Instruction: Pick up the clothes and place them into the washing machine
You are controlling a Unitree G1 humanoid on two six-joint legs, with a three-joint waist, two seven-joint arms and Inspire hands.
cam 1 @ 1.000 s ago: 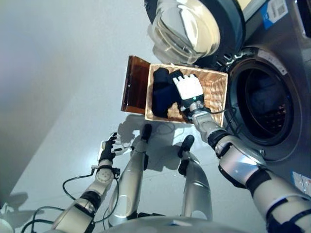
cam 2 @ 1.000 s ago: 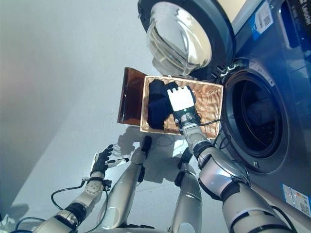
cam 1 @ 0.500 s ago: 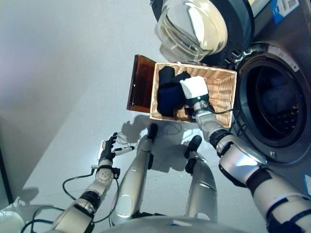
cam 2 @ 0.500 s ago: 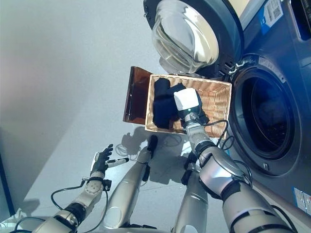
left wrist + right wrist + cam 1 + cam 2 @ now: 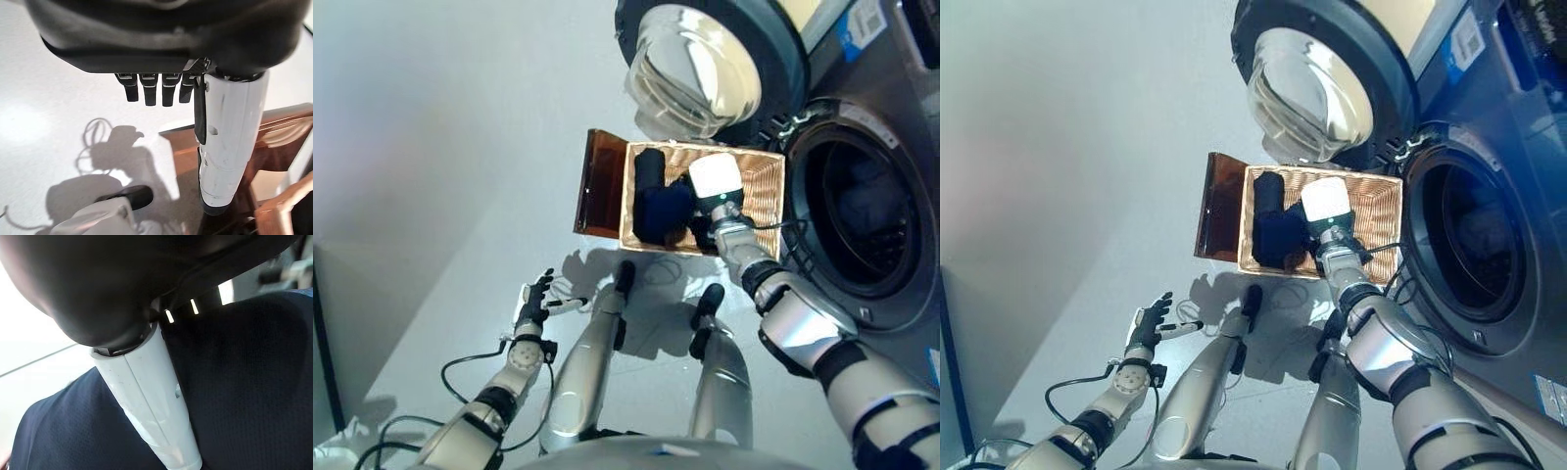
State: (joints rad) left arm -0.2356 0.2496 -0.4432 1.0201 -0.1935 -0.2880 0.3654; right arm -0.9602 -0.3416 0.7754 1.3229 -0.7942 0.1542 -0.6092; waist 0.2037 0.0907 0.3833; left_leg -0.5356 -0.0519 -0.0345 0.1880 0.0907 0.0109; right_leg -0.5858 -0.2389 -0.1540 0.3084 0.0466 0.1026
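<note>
Left hand (image 5: 532,299) hangs idle over the floor, well left of the basket (image 5: 764,191), fingers relaxed and straight. Dark clothes (image 5: 658,208) lie in the basket's left half, long axis near-to-far. Right hand (image 5: 716,181) is down on them, clothes just left of it; its fingers are closing; washer drum (image 5: 862,211) lies to its right.

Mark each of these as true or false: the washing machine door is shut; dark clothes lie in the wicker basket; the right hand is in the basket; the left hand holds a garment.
1. The washing machine door is shut. False: it stands open.
2. Dark clothes lie in the wicker basket. True.
3. The right hand is in the basket, on the clothes. True.
4. The left hand holds a garment. False: it is open and empty above the floor.
</note>
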